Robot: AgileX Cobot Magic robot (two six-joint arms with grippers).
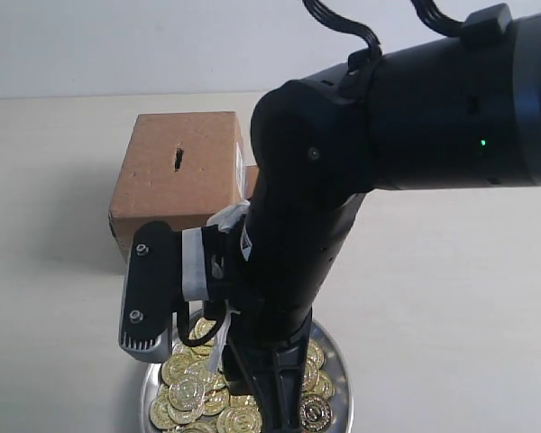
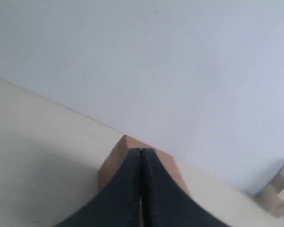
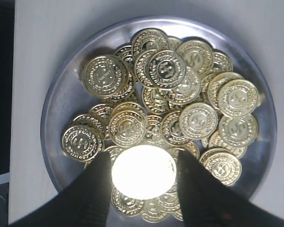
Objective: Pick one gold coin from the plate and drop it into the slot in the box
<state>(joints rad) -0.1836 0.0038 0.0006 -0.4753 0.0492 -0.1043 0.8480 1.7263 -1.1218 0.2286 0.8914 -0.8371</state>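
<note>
Right claw point(image 3: 143, 161) looks clamped on one gold coin point(image 3: 143, 174) just above the plate point(image 3: 60, 97); hold firm, lift straight, line coin edge-on with the box slot point(image 1: 178, 159) beyond the claw.

The gold coins point(image 3: 197, 119) on the plate point(image 3: 61, 101) each bear a raised centre mark that reads like a dollar sign, inside a beaded ring. One coin point(image 3: 143, 171) is blanked by glare. The white label point(image 1: 239, 168) on the box point(image 1: 176, 171) is too small to read.
</note>
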